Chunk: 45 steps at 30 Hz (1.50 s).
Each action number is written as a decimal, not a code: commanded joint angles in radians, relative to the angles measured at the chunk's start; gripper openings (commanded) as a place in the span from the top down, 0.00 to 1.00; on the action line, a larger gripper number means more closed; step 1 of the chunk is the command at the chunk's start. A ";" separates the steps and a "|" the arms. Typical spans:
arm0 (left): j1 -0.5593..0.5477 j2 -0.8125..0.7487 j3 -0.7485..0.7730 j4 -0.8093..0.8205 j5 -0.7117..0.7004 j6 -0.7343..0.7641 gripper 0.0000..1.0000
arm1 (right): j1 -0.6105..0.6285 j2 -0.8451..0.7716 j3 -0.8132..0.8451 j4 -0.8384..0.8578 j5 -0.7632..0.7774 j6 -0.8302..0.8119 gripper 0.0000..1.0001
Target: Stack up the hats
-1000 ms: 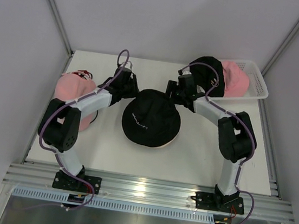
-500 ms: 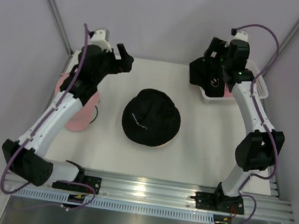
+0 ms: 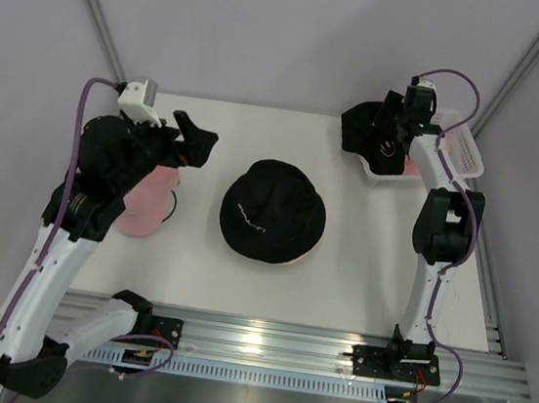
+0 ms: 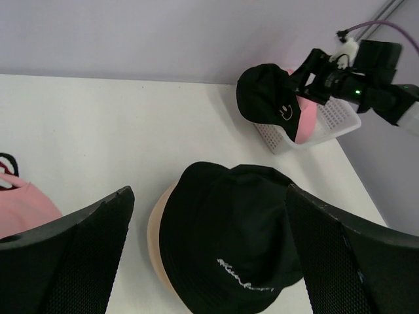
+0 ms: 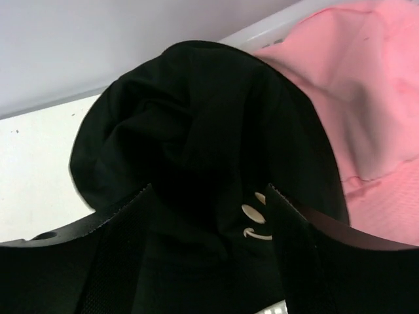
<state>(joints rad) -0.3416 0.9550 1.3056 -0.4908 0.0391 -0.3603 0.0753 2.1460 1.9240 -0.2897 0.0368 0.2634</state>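
A black bucket hat [image 3: 273, 212] with white script lies at the table's centre on a tan hat [image 3: 289, 261]; both show in the left wrist view, black [image 4: 242, 242] over tan [image 4: 156, 239]. A pink cap [image 3: 148, 204] lies at the left, half under my left arm. My left gripper [image 3: 195, 137] hangs open high above the table, holding nothing. A second black hat [image 3: 368, 135] with a smiley logo drapes over the basket's left end, beside a pink hat [image 5: 357, 98]. My right gripper [image 5: 208, 193] is open, its fingers either side of that black hat's [image 5: 196, 98] fabric.
The white mesh basket [image 3: 464, 152] stands at the back right corner, tight against the right wall frame. The pink cap [image 4: 19, 208] sits near the table's left edge. Bare white tabletop [image 3: 360, 262] lies in front of and around the central stack.
Both grippers left the central black hat. My left arm lifted and drew back to the left, opening wide. My right arm swung to the basket and set its jaws around the smiley hat.
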 commanded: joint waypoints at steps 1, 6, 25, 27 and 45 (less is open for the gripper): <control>0.001 -0.084 -0.026 -0.074 0.005 0.041 0.00 | 0.006 0.044 0.108 0.026 0.014 0.062 0.28; 0.003 -0.174 -0.089 -0.120 -0.072 0.057 0.00 | 0.007 0.119 0.147 0.051 0.055 0.076 0.32; 0.001 -0.194 -0.103 -0.123 -0.087 0.100 0.00 | -0.002 0.215 0.299 -0.057 0.084 0.023 0.42; 0.001 -0.199 -0.101 -0.118 -0.088 0.101 0.01 | -0.003 0.222 0.285 -0.049 0.080 0.020 0.48; 0.001 -0.188 -0.063 -0.124 -0.085 0.115 0.00 | -0.014 0.164 0.356 -0.111 -0.001 0.008 1.00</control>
<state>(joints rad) -0.3416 0.7631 1.2053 -0.6315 -0.0494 -0.2680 0.0677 2.4195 2.2330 -0.3744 0.0860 0.2768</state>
